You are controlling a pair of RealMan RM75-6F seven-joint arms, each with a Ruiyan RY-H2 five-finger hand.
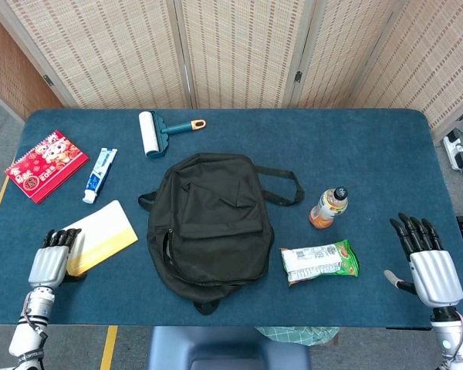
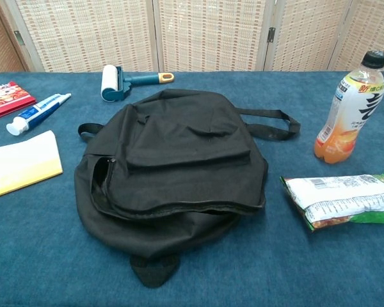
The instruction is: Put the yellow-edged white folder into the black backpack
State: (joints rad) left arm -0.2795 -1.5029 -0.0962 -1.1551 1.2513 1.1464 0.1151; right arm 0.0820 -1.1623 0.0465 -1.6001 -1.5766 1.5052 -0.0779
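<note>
The yellow-edged white folder [image 1: 104, 236] lies left of the black backpack [image 1: 213, 223], and in the chest view the folder [image 2: 19, 167] shows at the left edge. My left hand [image 1: 50, 259] is at the folder's near-left end, fingers curled over its edge, gripping it. The backpack [image 2: 179, 163] lies flat mid-table with a zip opening along its left side [image 2: 100, 185]. Near the table's right front corner my right hand [image 1: 427, 262] stays apart from everything, with its fingers spread and nothing in it. Neither hand shows in the chest view.
A red notebook [image 1: 46, 165], a toothpaste tube [image 1: 99, 174] and a lint roller [image 1: 160, 128] lie at the back left. An orange drink bottle [image 1: 329, 207] and a snack packet [image 1: 319, 261] sit right of the backpack.
</note>
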